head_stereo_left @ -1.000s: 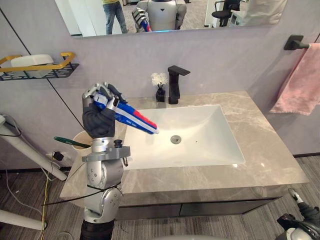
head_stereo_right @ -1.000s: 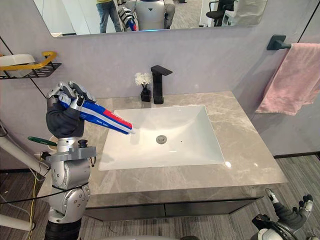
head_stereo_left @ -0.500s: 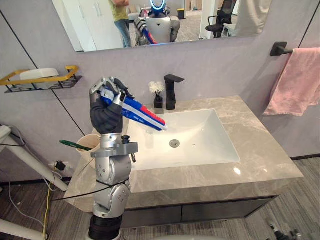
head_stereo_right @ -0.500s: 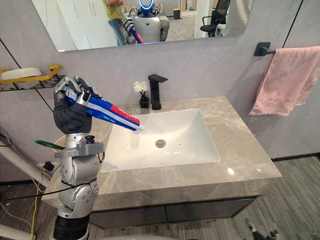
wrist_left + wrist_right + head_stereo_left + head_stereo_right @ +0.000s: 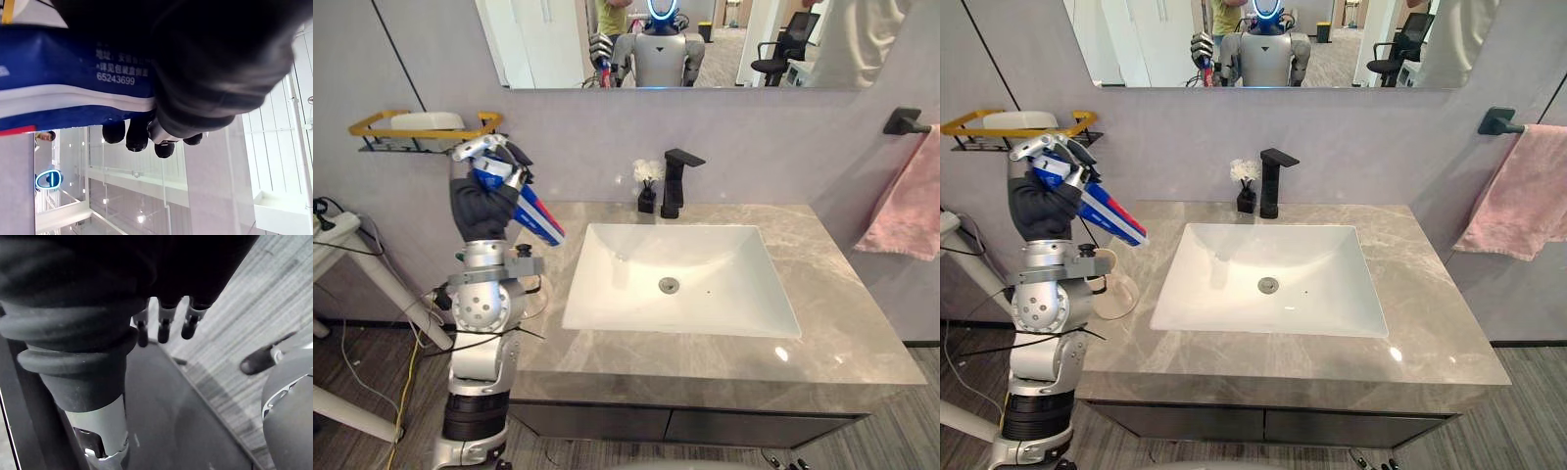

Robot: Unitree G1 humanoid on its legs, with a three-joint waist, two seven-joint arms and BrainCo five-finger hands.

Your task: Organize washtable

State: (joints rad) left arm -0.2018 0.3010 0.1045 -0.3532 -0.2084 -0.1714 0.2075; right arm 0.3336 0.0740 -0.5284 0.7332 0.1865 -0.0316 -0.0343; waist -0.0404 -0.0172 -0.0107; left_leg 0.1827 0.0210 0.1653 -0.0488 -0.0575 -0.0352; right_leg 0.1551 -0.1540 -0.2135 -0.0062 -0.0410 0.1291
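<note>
One grey marble washtable (image 5: 862,323) filled the head views, with a white basin (image 5: 705,274) sunk in its middle. Pink towel (image 5: 906,206) hung on a wall bar at the right. Gold-rimmed wall shelf (image 5: 372,127) sat high on the left.

Left hand (image 5: 481,208) was up over the counter's left end, fingers curled tight round one end of a blue, red and white toothpaste tube (image 5: 538,217). The tube's free end slanted down toward the basin, probably held clear for carrying to a holder.

Right hand (image 5: 164,328) hung low over the floor, fingers loose and straight, holding nothing.

Black faucet (image 5: 675,181) stood behind the basin. Beige cup (image 5: 1114,294) stood on the counter by the left forearm, likely the tube's home. Small vase of white flowers (image 5: 647,191) stood just beside the faucet.
</note>
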